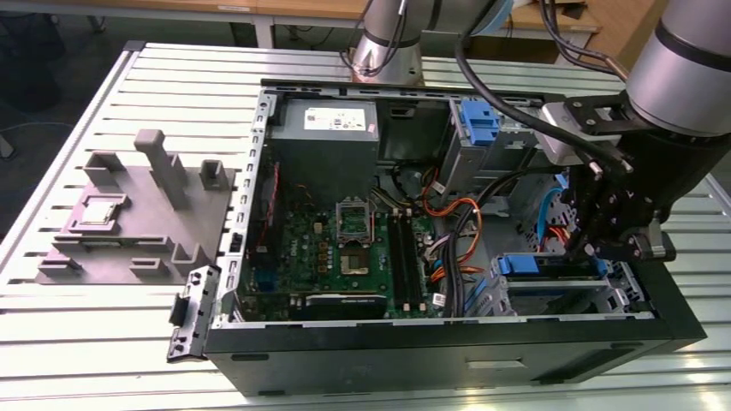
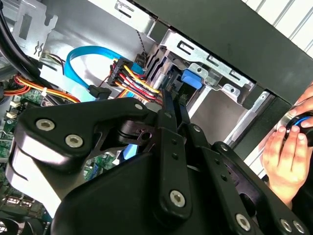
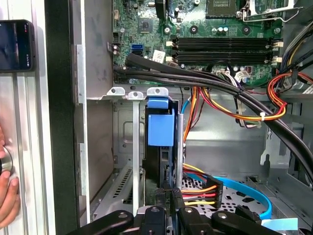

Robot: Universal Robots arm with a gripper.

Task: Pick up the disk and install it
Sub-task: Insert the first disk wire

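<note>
first wrist view — hand (image 3: 168, 208) clenched at the disk (image 3: 161, 128) seated in its bay, cables (image 3: 205, 188) beside.

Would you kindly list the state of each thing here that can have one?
Computer case: lying on its side, side panel off, interior exposed.
Disk: standing on edge in the drive bay, blue frame end showing.
Gripper: down inside the case at the disk's edge.
Orange cables: drive connector not plugged in, draped loosely across the interior.
Memory slots: empty.
</note>
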